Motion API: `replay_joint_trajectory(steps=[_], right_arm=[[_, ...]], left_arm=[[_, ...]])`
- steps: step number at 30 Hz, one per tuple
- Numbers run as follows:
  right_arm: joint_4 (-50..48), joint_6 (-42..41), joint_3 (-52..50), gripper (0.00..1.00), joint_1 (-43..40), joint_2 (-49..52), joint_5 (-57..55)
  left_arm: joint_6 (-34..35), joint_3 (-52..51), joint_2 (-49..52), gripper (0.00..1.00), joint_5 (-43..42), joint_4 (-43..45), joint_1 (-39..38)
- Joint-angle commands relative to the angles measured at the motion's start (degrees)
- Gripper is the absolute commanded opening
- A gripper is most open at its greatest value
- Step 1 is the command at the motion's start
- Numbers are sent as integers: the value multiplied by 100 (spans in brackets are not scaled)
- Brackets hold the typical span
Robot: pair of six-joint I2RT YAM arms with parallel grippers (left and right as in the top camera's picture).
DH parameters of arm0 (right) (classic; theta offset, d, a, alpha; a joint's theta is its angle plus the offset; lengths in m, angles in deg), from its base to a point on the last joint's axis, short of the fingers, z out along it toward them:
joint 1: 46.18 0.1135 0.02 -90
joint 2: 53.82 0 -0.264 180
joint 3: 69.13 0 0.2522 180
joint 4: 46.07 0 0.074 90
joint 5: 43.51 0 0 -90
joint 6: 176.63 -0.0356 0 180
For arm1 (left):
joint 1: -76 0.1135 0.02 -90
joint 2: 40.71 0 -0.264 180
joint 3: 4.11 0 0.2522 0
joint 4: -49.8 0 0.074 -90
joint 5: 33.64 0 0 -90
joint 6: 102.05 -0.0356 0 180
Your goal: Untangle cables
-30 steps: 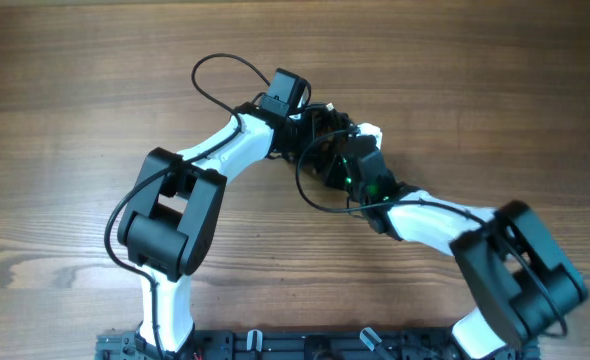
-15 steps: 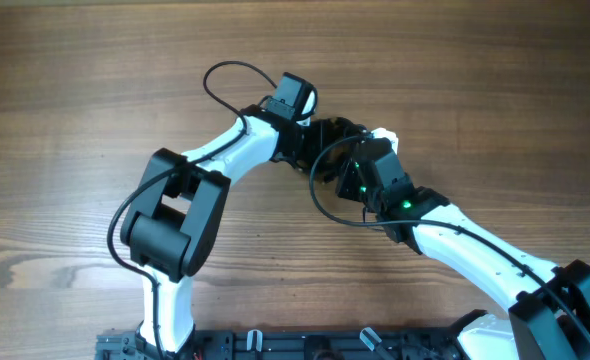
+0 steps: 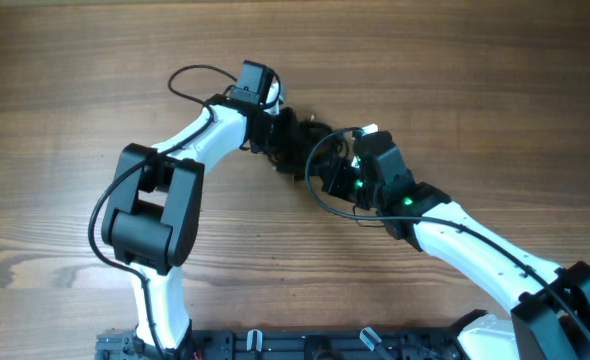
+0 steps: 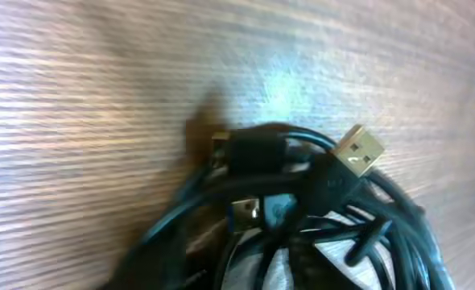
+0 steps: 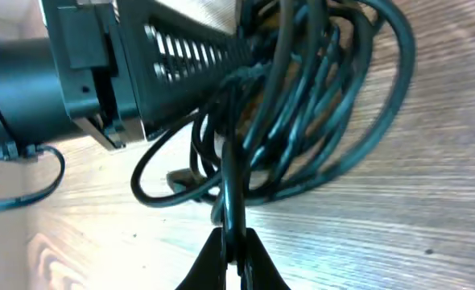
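Right hand (image 5: 231,242) is clenched on a single black strand (image 5: 225,185), which runs straight up from its fingertips into the tangle of cables (image 5: 318,105) just ahead of it. From above, that tangle (image 3: 300,150) lies on the wooden worktop (image 3: 455,80) squarely between the two hands. The left hand (image 3: 283,140) presses in from the upper left and the right hand (image 3: 340,170) from the lower right, so the line joining them runs slantwise across the knot. Both are about equally near, each touching or all but touching the bundle. Whether the left hand is released or grasping anything I cannot tell: its fingers are buried behind the loops in the right wrist view, and its own camera shows only cords close up. That close view does show a metal plug (image 4: 358,151) poking free at the upper right of the heap, tilted upward, with several cords crossing beneath it. The loops themselves fan out to the far side of the pinched strand, their long axis lying roughly across the line between the hands. My judgement is that the coming move turns on this. Drawing the pinched strand back toward the lower right, away from the left hand, would pull it lengthwise out of the coil, provided the other side is anchored. If the left hand is released, the whole bundle would likely just slide along with it.
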Motion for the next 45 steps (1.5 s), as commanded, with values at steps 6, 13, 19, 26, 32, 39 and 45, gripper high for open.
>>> replay_joint_trajectory(steps=[6, 13, 19, 26, 32, 39, 45], right_arm=[[199, -144, 136, 9, -2, -118, 361], [317, -136, 136, 57, -2, -114, 385], [361, -120, 136, 66, -2, -114, 155], [490, -83, 136, 68, -2, -114, -208], [442, 22, 136, 73, -2, 103, -717], [-612, 907, 136, 59, -7, 774, -715], [-1099, 929, 136, 51, -7, 1165, -1342]], left_arm=[[-15, -42, -188, 74, 693, -81, 260], [-15, -42, -188, 89, 625, -94, 367], [-662, -42, -267, 95, -892, 42, 367], [-791, -42, -695, 79, -966, -203, 372], [-765, -42, -713, 22, -238, -223, 372], [-765, -42, -710, 4, -216, -221, 365], [-721, -44, -710, 6, 208, -225, 365]])
